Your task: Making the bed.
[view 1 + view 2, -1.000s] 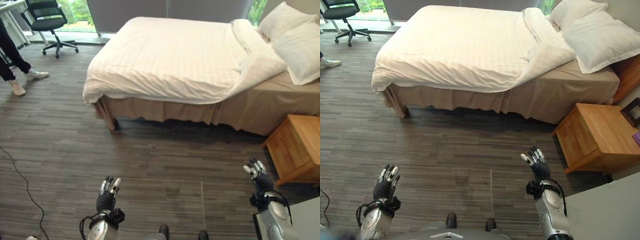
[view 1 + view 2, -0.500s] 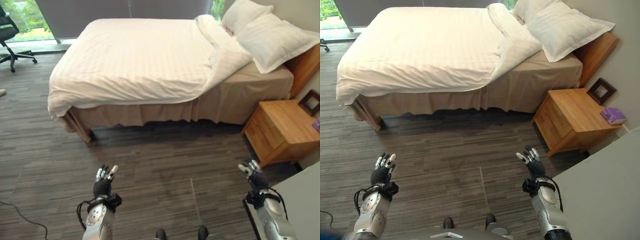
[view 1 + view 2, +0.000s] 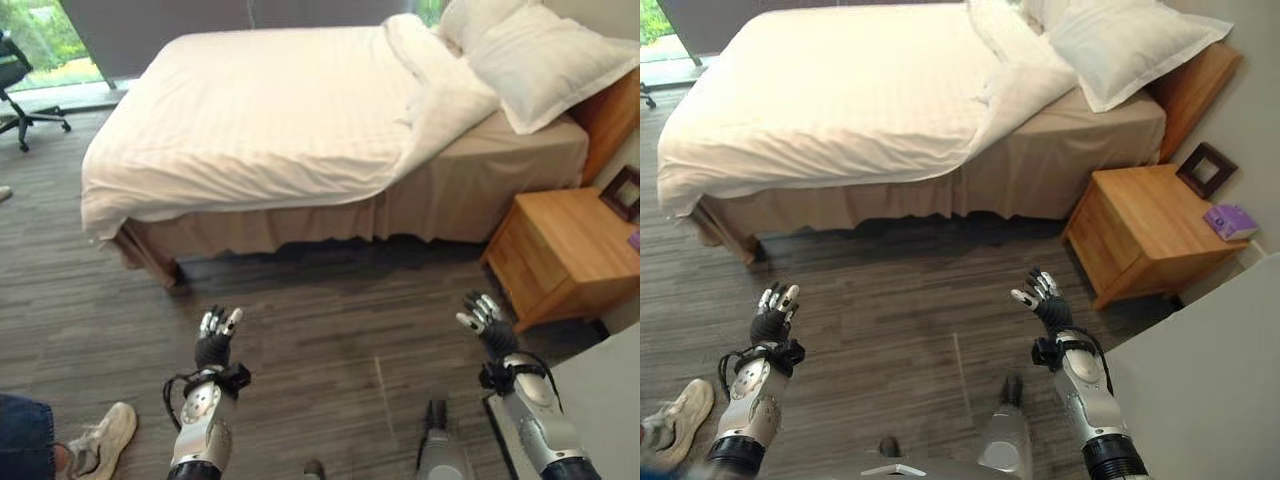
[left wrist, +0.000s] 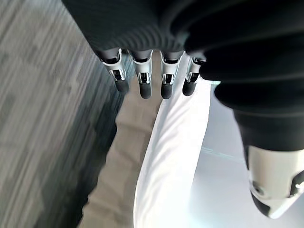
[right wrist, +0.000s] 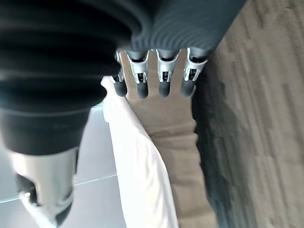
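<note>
Bed (image 3: 300, 130) with white duvet (image 3: 250, 110) spread over most of the mattress; the corner near the pillows (image 3: 540, 55) lies folded back, baring the tan sheet (image 3: 510, 150), so straightening appears not yet begun. Left hand (image 3: 215, 342) and right hand (image 3: 485, 318) hover over the floor, well apart from the bed, fingers straight and empty. Nightstand (image 3: 565, 250) stands just beside the bed. No writing is legible anywhere.

A cream-white duvet (image 3: 260, 110) with faint woven stripes covers the bed above a tan bed skirt (image 3: 300, 225). The pillows (image 3: 550, 60) are white, the nightstand (image 3: 1140, 230) honey-brown wood, and the floor (image 3: 330, 330) grey-brown in streaked planks.
</note>
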Robot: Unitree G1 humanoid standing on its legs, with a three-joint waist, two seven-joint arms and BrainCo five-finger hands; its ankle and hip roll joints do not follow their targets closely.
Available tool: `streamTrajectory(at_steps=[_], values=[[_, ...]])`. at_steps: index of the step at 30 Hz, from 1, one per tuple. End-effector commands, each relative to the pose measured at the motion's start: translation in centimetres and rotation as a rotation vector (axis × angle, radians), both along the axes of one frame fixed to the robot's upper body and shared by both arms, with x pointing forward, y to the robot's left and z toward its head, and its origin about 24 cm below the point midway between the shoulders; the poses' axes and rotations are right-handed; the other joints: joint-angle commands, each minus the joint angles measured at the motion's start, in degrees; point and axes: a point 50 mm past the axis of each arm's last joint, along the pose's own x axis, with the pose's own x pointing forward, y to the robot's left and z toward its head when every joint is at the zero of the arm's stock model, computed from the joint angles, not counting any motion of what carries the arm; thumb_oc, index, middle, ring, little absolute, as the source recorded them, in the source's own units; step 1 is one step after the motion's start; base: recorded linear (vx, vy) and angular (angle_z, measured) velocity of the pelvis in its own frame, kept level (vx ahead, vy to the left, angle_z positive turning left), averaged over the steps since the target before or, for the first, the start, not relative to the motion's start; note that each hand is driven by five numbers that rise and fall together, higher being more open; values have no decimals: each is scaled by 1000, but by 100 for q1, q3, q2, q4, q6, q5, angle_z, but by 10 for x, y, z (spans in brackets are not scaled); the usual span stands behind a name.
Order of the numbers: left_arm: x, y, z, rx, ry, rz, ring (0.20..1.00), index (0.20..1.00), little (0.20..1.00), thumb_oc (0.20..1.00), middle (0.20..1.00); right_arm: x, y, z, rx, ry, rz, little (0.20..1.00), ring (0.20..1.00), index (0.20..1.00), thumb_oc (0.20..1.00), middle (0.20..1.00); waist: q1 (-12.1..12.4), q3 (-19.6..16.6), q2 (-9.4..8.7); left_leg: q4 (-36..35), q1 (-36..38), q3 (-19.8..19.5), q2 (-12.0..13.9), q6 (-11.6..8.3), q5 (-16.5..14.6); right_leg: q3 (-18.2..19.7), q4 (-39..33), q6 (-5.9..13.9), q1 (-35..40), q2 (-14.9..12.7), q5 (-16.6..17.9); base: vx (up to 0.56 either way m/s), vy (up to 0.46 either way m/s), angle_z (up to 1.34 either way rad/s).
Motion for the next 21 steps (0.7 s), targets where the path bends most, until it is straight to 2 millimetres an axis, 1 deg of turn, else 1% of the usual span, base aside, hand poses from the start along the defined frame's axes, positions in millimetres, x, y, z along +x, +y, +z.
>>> streamTrajectory(at_steps=[1, 2, 3, 4, 5, 6, 7, 8, 9, 10, 11, 12, 13, 14, 15, 16, 17, 18, 19, 20, 21], values=[[31, -2, 40, -65, -227, 10, 1000, 1000, 1000, 1000, 1000, 23, 2, 43, -43, -198, 63, 1000, 1000, 1000, 1000, 1000, -44, 120, 107, 2399, 260, 51, 649, 160, 1411, -152, -1279, -225, 206, 248, 986, 462, -571, -1], [30, -7, 38, -70, -226, 0, 1000, 1000, 1000, 1000, 1000, 23, -2, 42, -55, -183, 60, 1000, 1000, 1000, 1000, 1000, 234, 282, -88, 3197, -313, 104, 340, 267, 938, -123, -1459, -400, 667, 404, 768, 299, -296, -52], [30, -7, 38, -70, -226, 0, 1000, 1000, 1000, 1000, 1000, 23, -2, 42, -55, -184, 60, 1000, 1000, 1000, 1000, 1000, 227, 272, -96, 3204, -337, 99, 329, 274, 943, -128, -1462, -399, 653, 392, 776, 480, -397, -90], [30, -10, 36, -75, -219, 11, 1000, 1000, 1000, 1000, 1000, 24, -6, 44, -71, -186, 44, 1000, 1000, 1000, 1000, 1000, 317, 334, -159, 3242, -739, 225, 162, 285, 674, -101, -1593, -383, 873, 440, 757, 300, -169, -76], [30, -11, 35, -81, -219, 17, 1000, 1000, 1000, 1000, 1000, 25, -8, 45, -75, -186, 34, 1000, 1000, 1000, 1000, 1000, 384, 358, -216, 3163, -1048, 387, 99, 291, 586, -91, -1683, -370, 1009, 468, 785, 459, -222, -42], [30, -12, 34, -91, -223, 19, 1000, 1000, 1000, 1000, 1000, 25, -10, 45, -69, -190, 30, 1000, 1000, 1000, 1000, 1000, 437, 344, -230, 2865, -1177, 541, 91, 297, 574, -59, -1780, -365, 1139, 521, 758, 616, -157, -22], [28, -13, 31, -84, -211, 5, 1000, 1000, 1000, 1000, 1000, 23, -14, 45, -69, -194, 16, 1000, 1000, 1000, 1000, 1000, 549, 285, -198, 1910, -1406, 708, 1, 369, 683, 23, -1828, -331, 1361, 633, 630, 487, -88, -9], [28, -13, 32, -84, -211, 5, 1000, 1000, 1000, 1000, 1000, 23, -14, 45, -69, -194, 16, 1000, 1000, 1000, 1000, 1000, 549, 274, -217, 1869, -1402, 721, -23, 377, 712, 26, -1829, -328, 1345, 612, 637, 707, 17, -44], [24, -11, 28, -70, -193, 8, 1000, 1000, 1000, 1000, 1000, 21, -16, 42, -83, -188, 4, 1000, 1000, 1000, 1000, 1000, 631, 220, -97, 438, -1411, 480, -273, 463, 856, 108, -1881, -265, 1640, 748, 435, 372, 54, -60], [24, -11, 28, -70, -193, 8, 1000, 1000, 1000, 1000, 1000, 21, -16, 42, -83, -188, 4, 1000, 1000, 1000, 1000, 1000, 628, 216, -107, 391, -1396, 485, -289, 467, 889, 106, -1885, -264, 1636, 737, 442, 509, 81, -55], [23, -10, 26, -65, -184, 11, 1000, 1000, 1000, 1000, 1000, 20, -16, 41, -86, -181, 4, 1000, 1000, 1000, 1000, 1000, 672, 197, -49, -100, -1349, 217, -429, 466, 1007, 151, -1907, -245, 1730, 797, 378, 446, 54, -40], [22, -7, 27, -62, -186, 28, 1000, 1000, 1000, 1000, 1000, 20, -18, 38, -90, -173, -10, 1000, 1000, 1000, 1000, 1000, 712, 128, 55, -790, -1331, -96, -465, 331, 1365, 252, -1967, -257, 1972, 959, 239, 449, 53, -38], [22, -7, 27, -62, -185, 28, 1000, 1000, 1000, 1000, 1000, 20, -18, 38, -90, -173, -10, 1000, 1000, 1000, 1000, 1000, 710, 138, 49, -819, -1304, -96, -473, 330, 1379, 248, -1970, -257, 1988, 954, 236, 480, 48, -44], [22, -6, 28, -51, -185, 29, 1000, 1000, 1000, 1000, 1000, 20, -18, 38, -94, -174, -11, 1000, 1000, 1000, 1000, 1000, 717, 116, 68, -1024, -1321, -118, -440, 282, 1473, 275, -1991, -266, 2084, 990, 166, 281, 39, -32], [22, -5, 27, -47, -179, 30, 1000, 1000, 1000, 1000, 1000, 20, -19, 38, -94, -173, -16, 1000, 1000, 1000, 1000, 1000, 715, 101, 73, -1077, -1321, -34, -420, 259, 1539, 287, -1995, -265, 2146, 1011, 131, 455, 81, -33], [22, -2, 25, -42, -168, 40, 1000, 1000, 1000, 1000, 1000, 18, -19, 37, -80, -173, -20, 1000, 1000, 1000, 1000, 1000, 690, 54, 85, -1167, -1369, 170, -393, 274, 1606, 306, -2004, -268, 2223, 1054, 54, 384, 83, -38], [20, -1, 25, -39, -166, 41, 1000, 1000, 1000, 1000, 1000, 15, -20, 35, -82, -165, -25, 1000, 1000, 1000, 1000, 1000, 716, 15, 79, -1213, -1333, 225, -395, 284, 1661, 361, -2001, -265, 2253, 1050, 14, 525, 165, -35], [16, 8, 23, -9, -143, 64, 1000, 1000, 1000, 1000, 1000, 13, -17, 34, -77, -162, -21, 1000, 1000, 1000, 1000, 1000, 744, -118, 53, -1058, -1320, 370, -421, 419, 1500, 403, -1924, -233, 2328, 1013, -163, 349, 126, -30], [16, 8, 23, -9, -143, 64, 1000, 1000, 1000, 1000, 1000, 13, -17, 33, -77, -162, -21, 1000, 1000, 1000, 1000, 1000, 747, -119, 52, -1056, -1321, 373, -421, 420, 1498, 406, -1923, -232, 2326, 1012, -164, 371, 159, -25], [14, 12, 23, 15, -133, 70, 1000, 1000, 1000, 1000, 1000, 13, -14, 32, -84, -160, -13, 1000, 1000, 1000, 1000, 1000, 716, -154, 38, -892, -1336, 556, -395, 476, 1426, 383, -1831, -214, 2359, 967, -249, 235, 128, -27], [12, 14, 22, 33, -120, 75, 1000, 1000, 1000, 1000, 1000, 13, -14, 32, -91, -160, -11, 1000, 1000, 1000, 1000, 1000, 742, -192, -22, -824, -1300, 672, -449, 533, 1315, 376, -1649, -125, 2345, 844, -181, 370, 226, -21]])
